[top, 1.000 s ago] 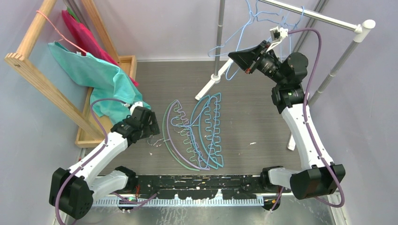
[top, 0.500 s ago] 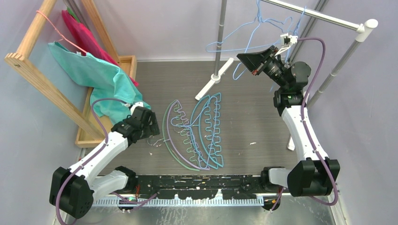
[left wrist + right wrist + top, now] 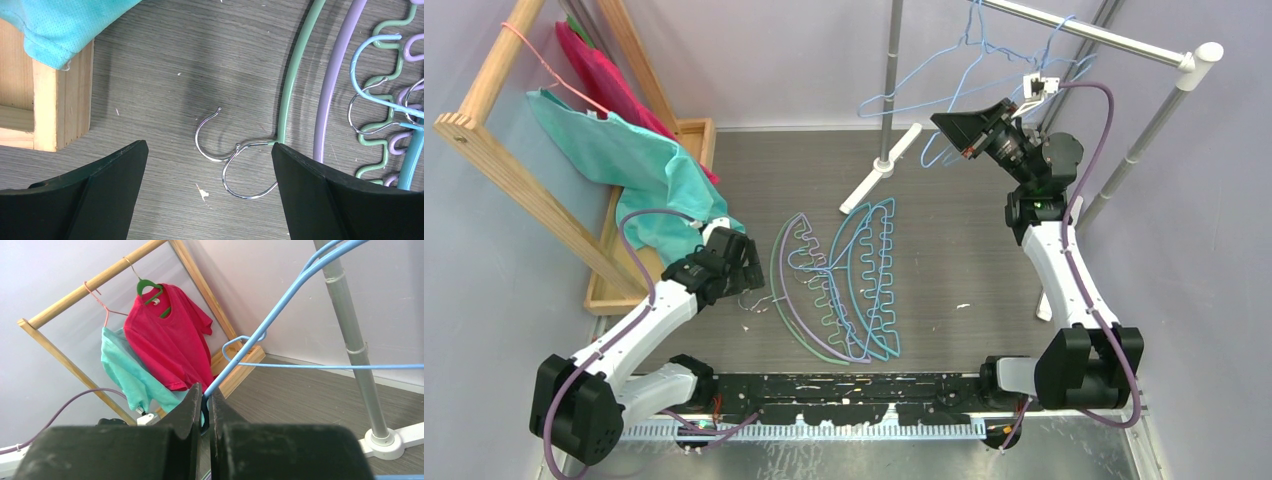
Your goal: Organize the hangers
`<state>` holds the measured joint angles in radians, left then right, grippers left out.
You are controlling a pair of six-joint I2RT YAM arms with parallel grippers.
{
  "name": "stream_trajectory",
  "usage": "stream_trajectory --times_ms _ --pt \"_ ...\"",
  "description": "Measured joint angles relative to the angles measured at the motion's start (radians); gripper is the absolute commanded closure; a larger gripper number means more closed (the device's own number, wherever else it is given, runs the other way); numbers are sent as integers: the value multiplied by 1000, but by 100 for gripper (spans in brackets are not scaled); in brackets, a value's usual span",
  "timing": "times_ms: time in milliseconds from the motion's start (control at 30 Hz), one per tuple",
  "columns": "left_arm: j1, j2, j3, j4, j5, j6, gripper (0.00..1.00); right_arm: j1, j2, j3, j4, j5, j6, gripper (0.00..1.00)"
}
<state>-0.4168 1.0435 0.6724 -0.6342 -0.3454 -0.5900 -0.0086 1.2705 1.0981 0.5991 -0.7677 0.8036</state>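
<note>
My right gripper (image 3: 205, 396) is shut on a thin light-blue wire hanger (image 3: 272, 320), gripping its wire between the fingertips. In the top view that gripper (image 3: 944, 122) holds the hanger (image 3: 894, 97) up just below the silver rail (image 3: 1104, 38). More light-blue wire hangers (image 3: 1064, 35) hang on the rail. Three arched hangers lie overlapped on the floor: teal (image 3: 882, 290), green (image 3: 776, 290) and lilac (image 3: 796, 315). My left gripper (image 3: 210, 170) is open low over the green hanger's (image 3: 295, 65) and lilac hanger's (image 3: 335, 75) metal hooks (image 3: 212, 147), holding nothing.
A wooden rack (image 3: 494, 150) at the left carries a pink wire hanger (image 3: 549, 70), a teal shirt (image 3: 624, 150) and a red shirt (image 3: 167, 335). The rail's upright post (image 3: 892, 80) and white foot (image 3: 879, 170) stand at the back centre.
The right gripper has swung down and to the right with the light-blue hanger. The left arm has not moved.
</note>
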Motion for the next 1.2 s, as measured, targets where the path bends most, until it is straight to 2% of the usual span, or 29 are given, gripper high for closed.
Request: stream_trajectory --times_ms 233,400,633,700,800,867,900,1067,1200 --pt "0 1 0 0 0 0 2 0 26 -9 22 7 4 97" --pt "0 12 0 1 0 0 2 11 94 45 11 -11 1 97" --pt "0 20 -4 2 0 0 2 104 135 104 -83 1 -71 96" --pt "0 22 -4 2 0 0 2 137 147 119 -100 18 -87 89" --pt "0 22 -4 2 -1 0 2 160 159 130 -118 51 -101 65" --pt "0 22 -4 2 -1 0 2 162 159 129 -147 66 -109 46" --pt "0 22 -4 2 -1 0 2 165 159 126 -166 77 -116 40" --pt "0 22 -4 2 -3 0 2 170 119 76 -254 142 -162 24" --pt "0 26 -4 2 -3 0 2 171 51 64 -318 184 -206 22"
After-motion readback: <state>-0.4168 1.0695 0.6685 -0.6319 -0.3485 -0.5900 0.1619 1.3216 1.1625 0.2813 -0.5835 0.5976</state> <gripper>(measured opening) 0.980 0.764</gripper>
